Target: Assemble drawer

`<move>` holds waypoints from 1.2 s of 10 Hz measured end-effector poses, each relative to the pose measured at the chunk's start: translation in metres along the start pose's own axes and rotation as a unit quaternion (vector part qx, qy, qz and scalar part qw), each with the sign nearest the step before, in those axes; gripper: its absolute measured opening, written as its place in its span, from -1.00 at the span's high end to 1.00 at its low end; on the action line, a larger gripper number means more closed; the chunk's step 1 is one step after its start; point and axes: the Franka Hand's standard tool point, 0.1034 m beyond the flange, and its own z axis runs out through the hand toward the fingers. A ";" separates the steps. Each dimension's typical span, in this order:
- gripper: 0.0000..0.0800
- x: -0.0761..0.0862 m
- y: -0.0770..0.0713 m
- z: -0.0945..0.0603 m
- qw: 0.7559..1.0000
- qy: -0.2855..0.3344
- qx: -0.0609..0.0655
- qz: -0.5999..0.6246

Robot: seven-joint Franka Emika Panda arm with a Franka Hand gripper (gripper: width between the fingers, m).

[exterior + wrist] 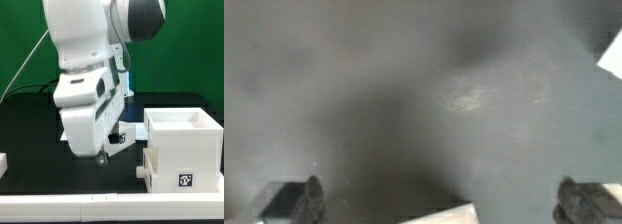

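beside the casing (200, 145), the claw (100, 157) hangs low, fingers (295, 200) spread.

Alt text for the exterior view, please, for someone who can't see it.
A white robot arm reaches down, its gripper close to a black table. At the exterior view's right stands the white drawer casing, a tagged tray to the left of it.

White arm (85, 40) hangs down from the top, left of centre in the exterior view. Gripper (98, 150) low, pointing downward. Wrist view: the two fingers (292, 200) stand far apart, jaws spread wide.
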 end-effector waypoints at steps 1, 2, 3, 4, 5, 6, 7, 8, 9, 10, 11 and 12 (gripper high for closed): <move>-0.62 -0.001 -0.009 -0.012 1.000 -0.006 -0.012 0.004; -0.62 0.001 -0.019 -0.012 0.999 -0.009 -0.010 0.037; -0.62 0.001 -0.020 -0.007 0.999 -0.009 0.003 0.048; -0.62 0.001 -0.018 -0.006 0.999 -0.007 0.002 0.049; -0.62 0.000 -0.018 -0.006 0.999 -0.008 0.002 0.049; -0.62 0.000 -0.018 -0.007 0.998 -0.008 -0.001 0.060; -0.62 -0.002 -0.029 -0.011 0.995 -0.012 -0.015 0.096; -0.62 -0.004 -0.046 -0.020 0.993 -0.019 -0.026 0.115; -0.62 -0.009 -0.066 -0.023 0.988 -0.024 -0.034 0.148; -0.62 -0.015 -0.086 -0.017 0.986 -0.028 -0.036 0.159; -0.62 -0.020 -0.090 -0.013 0.986 -0.030 -0.030 0.160; -0.62 -0.019 -0.087 -0.014 0.986 -0.029 -0.031 0.161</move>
